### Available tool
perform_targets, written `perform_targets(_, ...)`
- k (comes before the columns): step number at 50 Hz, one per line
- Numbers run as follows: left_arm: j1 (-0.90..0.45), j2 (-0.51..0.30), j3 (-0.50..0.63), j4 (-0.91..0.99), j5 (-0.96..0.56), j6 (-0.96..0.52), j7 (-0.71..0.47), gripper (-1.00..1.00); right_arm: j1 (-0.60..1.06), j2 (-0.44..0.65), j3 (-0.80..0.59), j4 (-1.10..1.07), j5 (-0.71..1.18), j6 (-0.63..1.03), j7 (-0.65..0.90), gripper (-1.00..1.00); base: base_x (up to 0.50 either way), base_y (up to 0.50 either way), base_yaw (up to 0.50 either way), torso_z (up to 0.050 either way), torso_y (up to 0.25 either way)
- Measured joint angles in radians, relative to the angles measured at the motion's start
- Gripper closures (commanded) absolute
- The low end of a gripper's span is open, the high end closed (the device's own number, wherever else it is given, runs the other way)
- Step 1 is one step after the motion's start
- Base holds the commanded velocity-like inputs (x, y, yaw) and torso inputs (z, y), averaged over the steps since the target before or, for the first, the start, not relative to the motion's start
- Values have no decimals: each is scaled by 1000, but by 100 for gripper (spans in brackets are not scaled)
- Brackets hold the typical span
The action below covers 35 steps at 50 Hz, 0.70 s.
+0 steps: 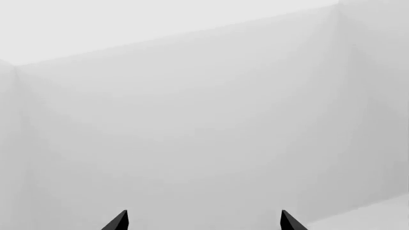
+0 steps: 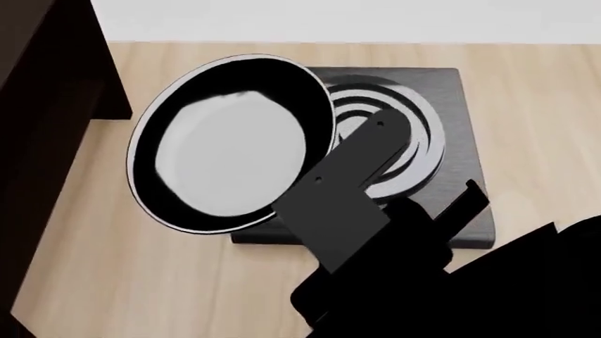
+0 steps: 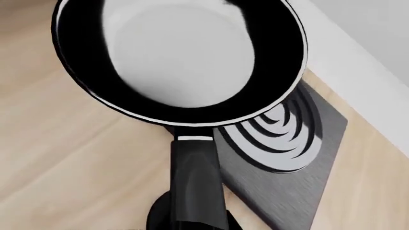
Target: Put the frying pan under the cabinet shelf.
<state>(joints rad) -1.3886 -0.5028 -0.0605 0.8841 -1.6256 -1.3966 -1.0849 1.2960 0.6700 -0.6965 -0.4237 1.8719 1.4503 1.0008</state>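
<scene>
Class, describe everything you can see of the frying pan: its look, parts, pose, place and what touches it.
The frying pan is round and black with a thin light rim and a glossy, pale-reflecting inside. Its short black handle runs back toward the right gripper, whose fingers are hidden. It seems lifted and tilted, overlapping the left edge of the square ringed plate, above the wooden table, right of the dark cabinet shelf.

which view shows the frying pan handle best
The right wrist view: the frying pan fills it and its handle runs straight toward the camera. In the head view the arm hides the handle. The left wrist view shows no pan.
</scene>
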Motion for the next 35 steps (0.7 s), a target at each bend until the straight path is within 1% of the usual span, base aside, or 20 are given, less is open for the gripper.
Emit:
perform_targets(19,-7,-34,14,6,-43,34,-35,-100,30,-51,-50,29,-51,-4,-67,100,0,0,0,12,-72)
perform_targets(35,10,-61,7,17,-61,62,-44,-100,45,-95,-94,51,-143,-13,-161,100,0,0,0,1,-3)
